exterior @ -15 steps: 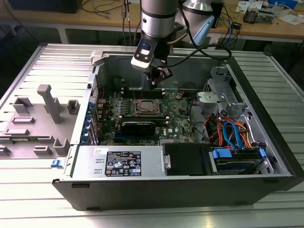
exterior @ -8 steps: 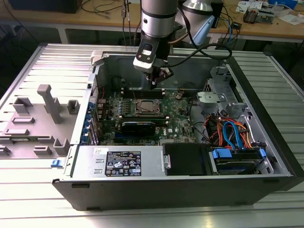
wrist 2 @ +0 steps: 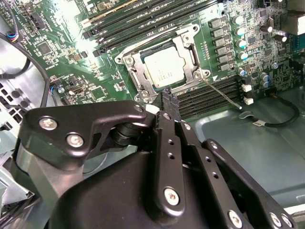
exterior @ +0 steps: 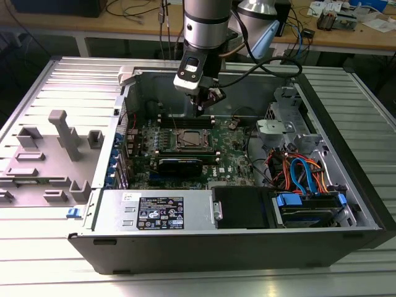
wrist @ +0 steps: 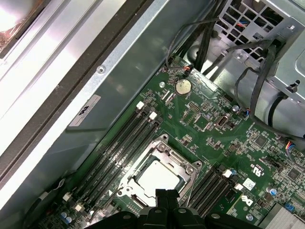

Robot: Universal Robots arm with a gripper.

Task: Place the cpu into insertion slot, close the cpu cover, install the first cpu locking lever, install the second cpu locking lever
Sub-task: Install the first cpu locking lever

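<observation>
The cpu lies in the insertion slot on the green board, its silver top showing in both wrist views. The cpu cover lies flat around it as a silver frame. One thin wire lever angles away from the socket corner over the memory slots. Another lever runs along the socket's opposite side. My gripper hangs just above the socket's edge, fingers together and holding nothing; its tip shows in both wrist views.
Long black memory slots flank the socket. A black card stands in front of it. A power supply, bundled cables and a drive cage fill the case. A grey fixture sits at the exterior view's left.
</observation>
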